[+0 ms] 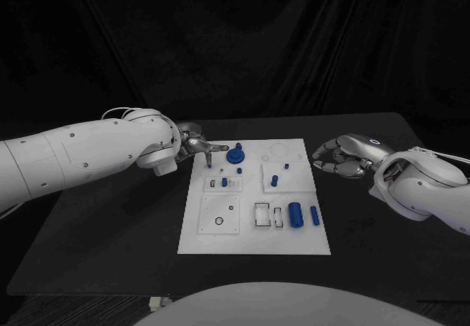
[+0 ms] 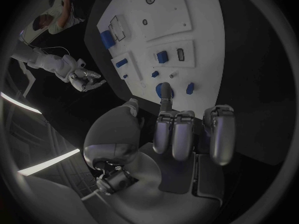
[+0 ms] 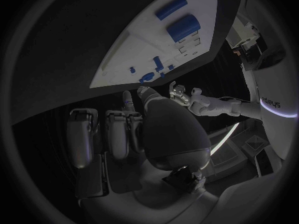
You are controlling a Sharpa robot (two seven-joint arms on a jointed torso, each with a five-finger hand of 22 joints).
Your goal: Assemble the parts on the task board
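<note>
The white task board lies mid-table and also shows in the left wrist view and the right wrist view. A blue round part stands near its far left corner, with a blue peg behind it and small blue bits in front of it. Two blue cylinders lie at the near right. My left hand hovers at the far left corner, most fingers curled in, one finger reaching toward the round part. My right hand hangs by the board's far right edge, fingers curled, holding nothing.
The black table stretches wide on both sides of the board. A dark curtain closes off the back. Recesses and a white slotted block mark the board's near half.
</note>
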